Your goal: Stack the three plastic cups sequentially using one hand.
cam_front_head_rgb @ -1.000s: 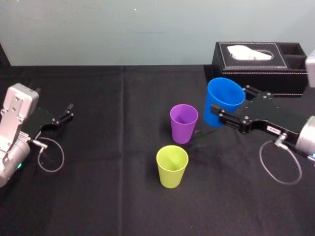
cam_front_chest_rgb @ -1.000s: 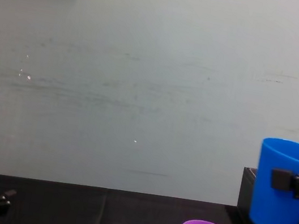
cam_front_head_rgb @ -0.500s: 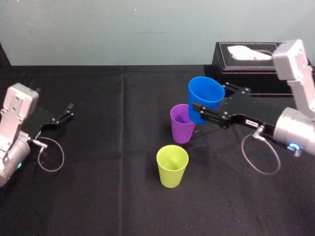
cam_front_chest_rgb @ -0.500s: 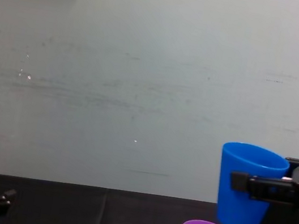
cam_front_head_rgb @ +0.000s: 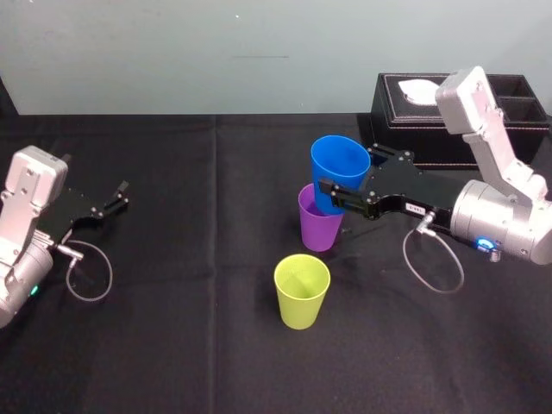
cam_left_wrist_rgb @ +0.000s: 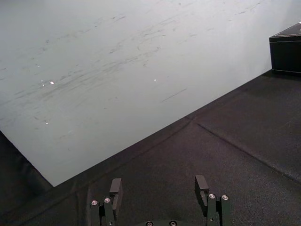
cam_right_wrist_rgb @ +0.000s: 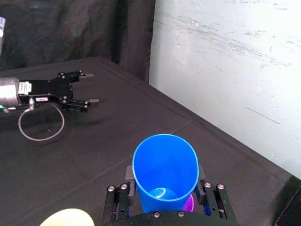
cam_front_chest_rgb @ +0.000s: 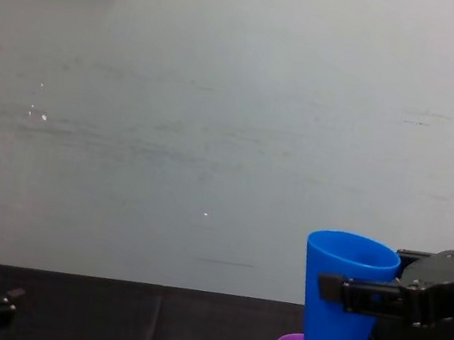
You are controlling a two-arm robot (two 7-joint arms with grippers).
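Left gripper point(cam_front_head_rgb: 121, 196): parked low at the table's point(cam_front_head_rgb: 216, 345) left edge, well apart from the cups; the left wrist view shows its fingers point(cam_left_wrist_rgb: 115, 188) spread with nothing between them.
Yellow-green cup point(cam_front_head_rgb: 302, 291): cut off by the frame edge in the right wrist view, where just part of its rim shows; it stands alone nearest the robot, upright and mouth up, clear of both grippers; smooth and tapered.
Purple cup point(cam_front_head_rgb: 319, 226): its right rim is covered by the blue cup in the head view and its lower half is cut off in the chest view; upright on the black cloth, just behind the yellow-green one.
Blue cup point(cam_front_head_rgb: 332, 159): its base hides the purple cup's mouth, so whether the two touch cannot be told; held off the table, leaning slightly, base at the purple rim; plain glossy blue, the same shape as the others.
Right gripper point(cam_front_head_rgb: 349, 172): far finger partly behind the blue cup; it reaches in from the right and clamps the blue cup's wall from both sides below the rim.
Tissue box point(cam_front_head_rgb: 414, 125): black, at the back right, partly behind the right arm.
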